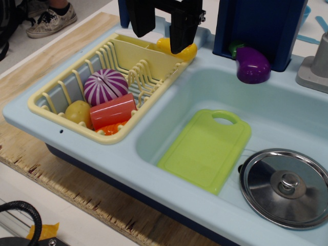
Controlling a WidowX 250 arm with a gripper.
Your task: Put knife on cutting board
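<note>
The knife lies along the far rim of the cream dish rack point(51, 110), its pale blade point(129, 36) pointing left and its yellow handle point(189, 52) to the right. My gripper point(160, 41) hangs right over it with its two black fingers point(180, 28) spread apart; whether they touch the knife I cannot tell. Part of the handle is hidden behind the fingers. The lime-green cutting board point(205, 151) lies flat in the sink basin point(287, 115), its handle hole at the far end, to the front right of the gripper. Nothing is on it.
The rack holds a purple-and-white striped toy point(105, 86), a yellowish potato toy point(78, 111), a red cylinder point(113, 109) and an orange piece point(110, 128). A steel pot lid point(284, 187) lies right of the board. A purple eggplant point(252, 64) sits at the sink's back.
</note>
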